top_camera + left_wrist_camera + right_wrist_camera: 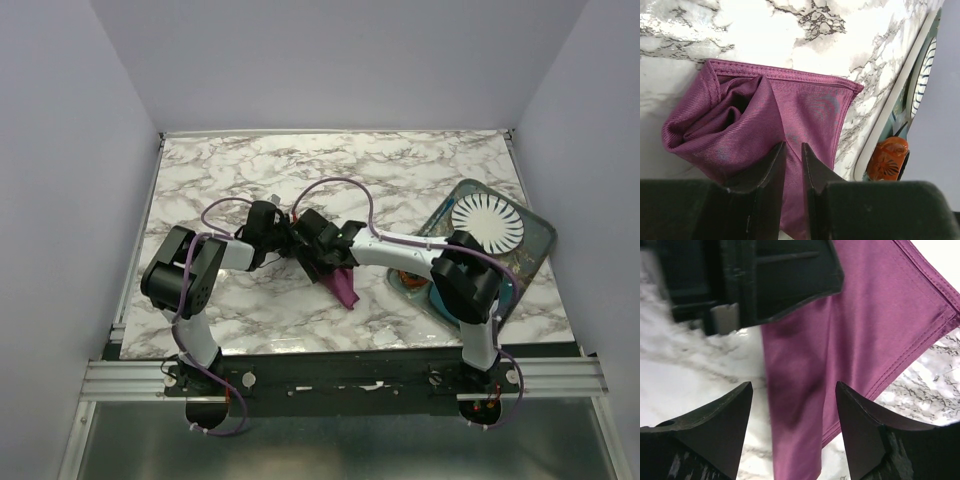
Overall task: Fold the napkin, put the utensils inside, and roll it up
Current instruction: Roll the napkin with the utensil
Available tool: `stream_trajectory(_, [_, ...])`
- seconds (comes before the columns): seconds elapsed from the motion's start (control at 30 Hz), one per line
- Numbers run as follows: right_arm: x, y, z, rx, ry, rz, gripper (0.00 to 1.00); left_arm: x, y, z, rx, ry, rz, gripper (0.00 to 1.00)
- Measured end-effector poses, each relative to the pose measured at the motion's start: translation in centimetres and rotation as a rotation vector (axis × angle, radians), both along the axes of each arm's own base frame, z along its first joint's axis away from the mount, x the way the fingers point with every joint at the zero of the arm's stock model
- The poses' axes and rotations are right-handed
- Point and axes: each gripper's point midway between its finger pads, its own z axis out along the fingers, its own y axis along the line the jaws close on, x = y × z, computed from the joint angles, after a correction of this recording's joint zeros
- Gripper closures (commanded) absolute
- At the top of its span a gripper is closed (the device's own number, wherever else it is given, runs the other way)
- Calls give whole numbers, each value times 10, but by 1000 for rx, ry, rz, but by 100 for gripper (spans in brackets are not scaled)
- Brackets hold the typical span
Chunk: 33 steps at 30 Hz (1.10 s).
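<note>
The plum-purple napkin (343,287) lies bunched and folded on the marble table, near the middle. In the left wrist view, the napkin (750,115) shows loose folds and a stitched far edge. My left gripper (794,145) is shut on a ridge of the cloth at its near side; it also shows in the top view (288,238). My right gripper (793,386) is open, its fingers wide apart above a strip of the napkin (865,315). It meets the left gripper (765,275) head-on and shows in the top view (322,250). The knife is hidden.
A grey tray (545,235) at the right holds a white plate (487,225), a teal mat (445,300) and an orange-rimmed cup (408,282). The cup (887,157) and tray rim (890,125) lie just right of the napkin. The right arm's link spans between them.
</note>
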Motion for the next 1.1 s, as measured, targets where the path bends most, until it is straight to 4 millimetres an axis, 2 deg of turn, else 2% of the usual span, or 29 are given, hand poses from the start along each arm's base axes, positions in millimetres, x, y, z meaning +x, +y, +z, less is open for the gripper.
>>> stream_trajectory(0.1, [2,-3,-14,-50,-14,-11,28,0,0,0,-3,9,4,71])
stream_trajectory(0.17, [3,-5,-23,-71,-12,-17,34,0,0,0,-6,15,8,71])
stream_trajectory(0.3, [7,-2,-23,-65,-30,-29,49,0,0,0,-8,24,12,67])
stream_trajectory(0.33, [8,-2,-23,-63,-31,-33,57,-1,0,1,-7,24,12,64])
stream_trajectory(0.43, [8,-1,-24,-55,-26,-34,66,-3,1,3,4,25,7,60])
stream_trajectory(0.5, [6,1,-26,-35,-4,-26,68,-6,5,7,32,19,-1,58])
stream_trajectory(0.57, [6,0,-26,20,48,-18,71,-11,13,9,83,23,-2,57])
stream_trajectory(0.73, [16,-9,-22,289,322,-30,84,-5,21,46,139,-62,-1,56])
stream_trajectory(0.83, [24,-17,-22,447,490,-40,85,4,21,79,140,-143,8,57])
stream_trajectory(0.9, [26,-19,-21,555,609,-35,85,8,20,87,132,-164,10,58])
stream_trajectory(0.97, [25,-19,-21,624,688,-29,83,10,18,84,127,-159,9,60])
stream_trajectory(1.1, [14,-15,-22,692,799,-3,82,11,10,57,113,-95,-5,60])
